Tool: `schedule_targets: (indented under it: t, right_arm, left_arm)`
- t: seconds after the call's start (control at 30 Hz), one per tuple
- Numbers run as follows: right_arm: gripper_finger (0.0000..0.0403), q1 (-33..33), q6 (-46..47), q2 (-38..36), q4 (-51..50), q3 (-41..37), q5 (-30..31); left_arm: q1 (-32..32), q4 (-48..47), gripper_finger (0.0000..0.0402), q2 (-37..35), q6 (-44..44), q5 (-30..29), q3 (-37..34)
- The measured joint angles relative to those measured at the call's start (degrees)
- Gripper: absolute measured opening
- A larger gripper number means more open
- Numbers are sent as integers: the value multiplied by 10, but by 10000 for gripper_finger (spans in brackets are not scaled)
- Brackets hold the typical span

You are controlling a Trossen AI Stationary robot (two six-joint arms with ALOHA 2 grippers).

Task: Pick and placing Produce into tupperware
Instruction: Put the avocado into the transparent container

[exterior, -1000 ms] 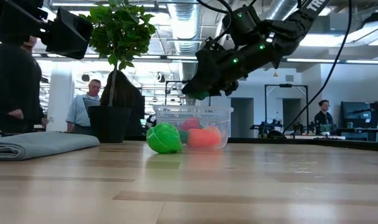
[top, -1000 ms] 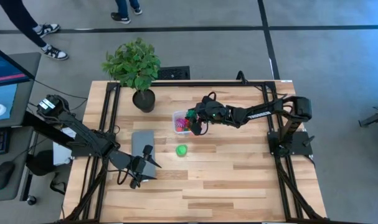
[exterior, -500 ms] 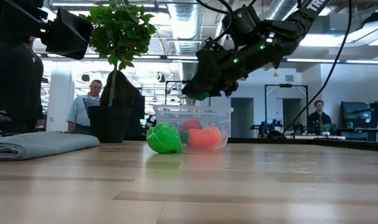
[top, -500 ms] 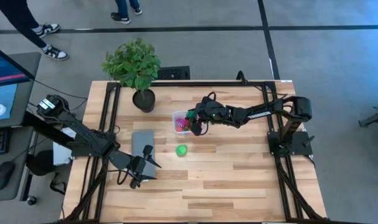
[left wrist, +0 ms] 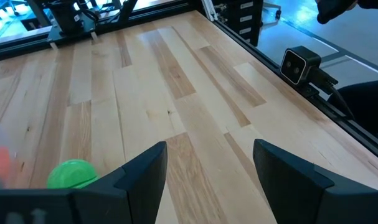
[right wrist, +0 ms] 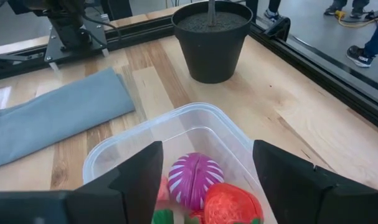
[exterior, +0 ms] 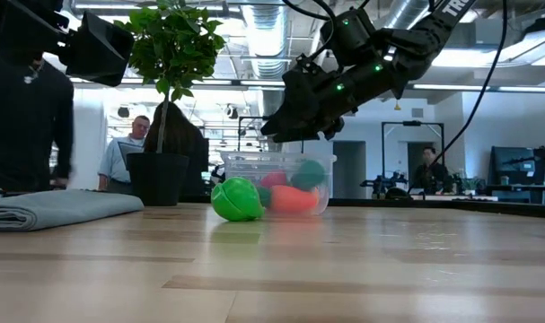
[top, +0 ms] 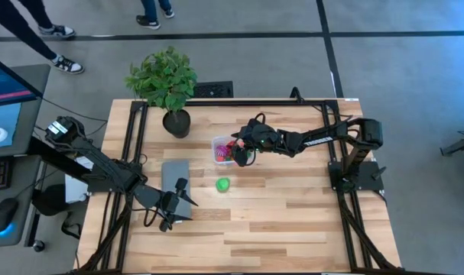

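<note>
Tub: the clear plastic tupperware, squarish with round corners, sits on my wooden surface.
Inside: a ribbed purple ball, a bumpy orange piece.
Outside: a smooth green ball, near the tub.
My right end effector: above the tub, fingers apart, empty.
My left end effector: fingers apart, empty, by the soft grey cloth.

Pretty bright overall, ceiling strip lights glaring a bit; table up close looks soft, maybe out of focus.
</note>
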Motion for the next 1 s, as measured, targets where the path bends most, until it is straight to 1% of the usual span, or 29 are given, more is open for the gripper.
schedule_targets:
  t: [0.33,0.43,0.53,0.73,0.87,1.0]
  right_arm:
    - [277,1,-5,0,2,0,0]
    - [277,8,-22,-5,12,-1,0]
    - [277,21,-45,-22,32,0,2]
    - [277,56,-76,-90,18,-1,19]
    - [277,93,-81,-134,15,-1,20]
    - [277,141,-84,-169,-6,0,20]
  left_arm:
    - [0,0,231,0,0,0,0]
    - [0,0,231,0,3,-1,0]
    - [0,-1,231,0,5,-5,0]
    - [5,-8,231,0,5,-31,0]
    - [15,-14,231,0,0,-53,0]
    - [29,-14,231,0,-36,-89,0]
